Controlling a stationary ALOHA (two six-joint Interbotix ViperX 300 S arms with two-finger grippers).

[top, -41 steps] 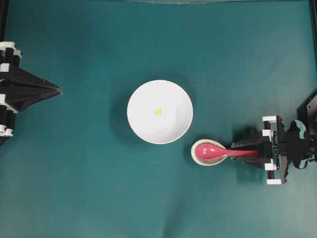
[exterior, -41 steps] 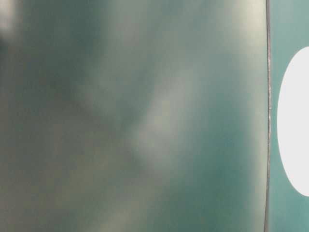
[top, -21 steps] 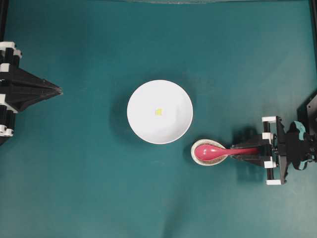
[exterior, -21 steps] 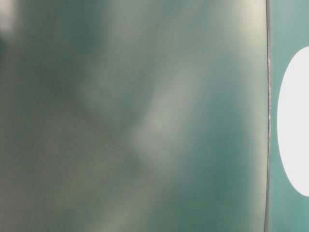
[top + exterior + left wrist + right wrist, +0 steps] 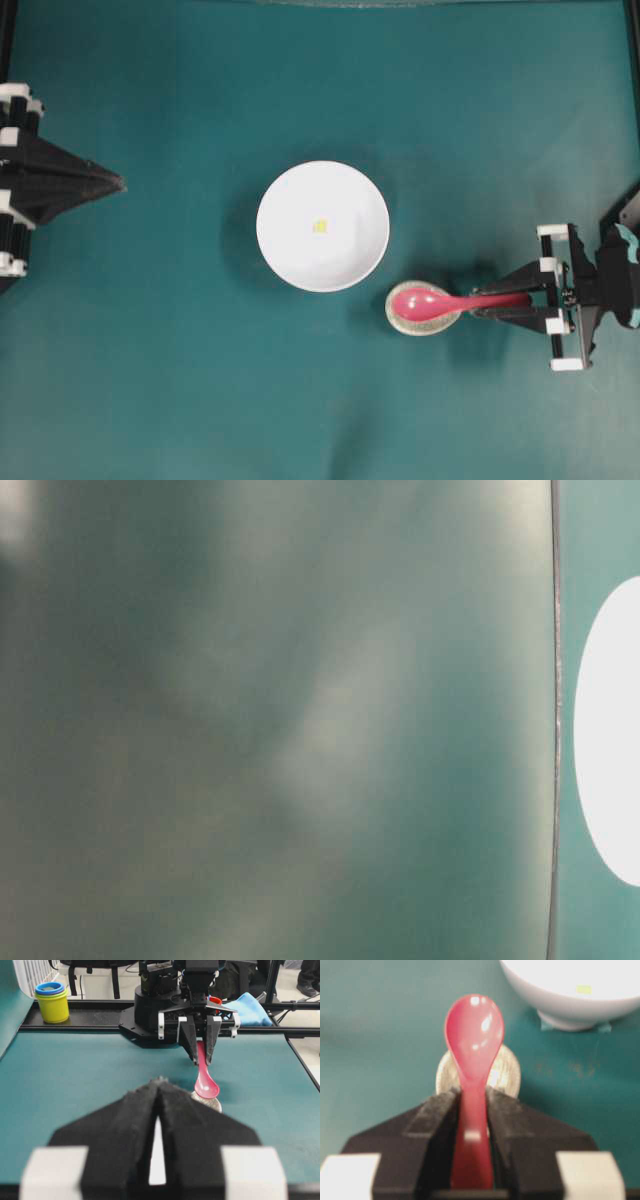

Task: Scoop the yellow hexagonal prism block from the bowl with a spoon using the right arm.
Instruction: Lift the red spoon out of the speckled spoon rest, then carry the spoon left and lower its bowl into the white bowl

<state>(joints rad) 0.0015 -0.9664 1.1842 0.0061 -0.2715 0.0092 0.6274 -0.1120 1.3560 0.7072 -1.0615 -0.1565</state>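
Note:
The pink spoon [image 5: 425, 301] has its scoop over the small speckled dish [image 5: 405, 320], and its handle runs right into my right gripper [image 5: 492, 304]. That gripper is shut on the handle; the black fingers [image 5: 440, 1110] press both sides of the spoon [image 5: 474, 1030]. The white bowl [image 5: 295, 255] sits up and left of the dish, apart from it, with the tiny yellow block [image 5: 320, 225] near its middle. The bowl [image 5: 570, 1010] and block [image 5: 583, 989] also show ahead and to the right. My left gripper [image 5: 119, 183] rests shut at the far left, holding nothing.
The teal mat covers the table. Beyond its far edge stand a stack of yellow and blue cups [image 5: 52, 1002] and a blue cloth [image 5: 247, 1007]. The table-level view is a blur, with only the bowl's [image 5: 615, 730] white side at the right.
My right gripper closed on the spoon handle, then drew back a little to the right. The spoon's handle end has risen with it. The left arm has not moved.

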